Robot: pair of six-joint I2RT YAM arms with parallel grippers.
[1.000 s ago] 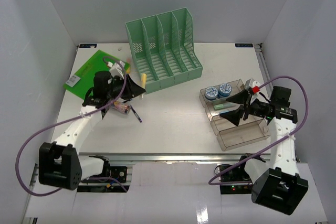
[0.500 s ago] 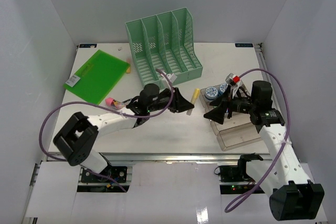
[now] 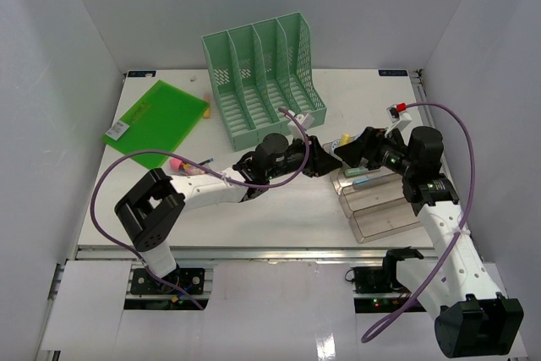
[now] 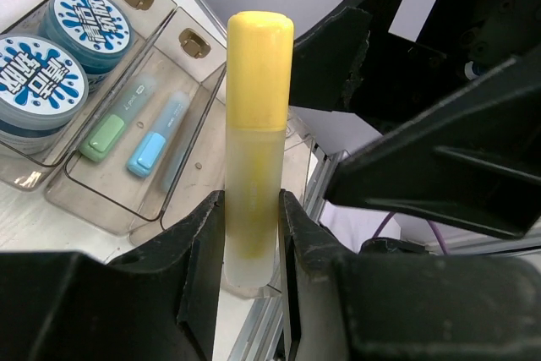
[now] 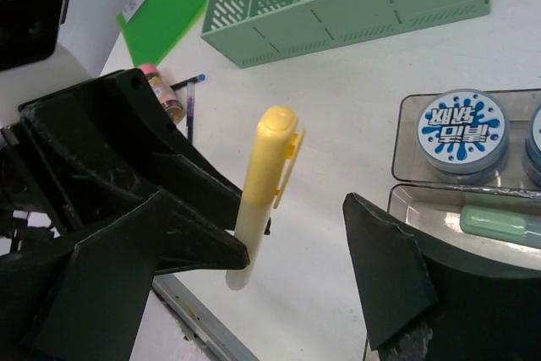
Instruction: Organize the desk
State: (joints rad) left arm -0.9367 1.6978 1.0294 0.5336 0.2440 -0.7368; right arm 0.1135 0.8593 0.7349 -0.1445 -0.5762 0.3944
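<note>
**Highlighter held up between the two grippers, just beside the tray**

We're over the white worktop, walled at the left, back and right, with its metal rail along the near edge. The widest bare stretch runs along that rail, between the green folder at the far left and the clear tray by the right edge. The green file rack stands at the back, in the middle.

A second ago the left arm was over the folder. Now it reaches right across, and the left gripper is clamped on the lower barrel of a yellow highlighter, just beside the tray. The right gripper has stayed over the tray's edge and turned to face it, jaws wide apart either side of the capped end, not touching. The folder now lies uncovered, with a pink item and a pen near it.

In the tray, two round blue-lidded tins share one compartment. A green marker and a blue marker lie side by side in the next.
</note>
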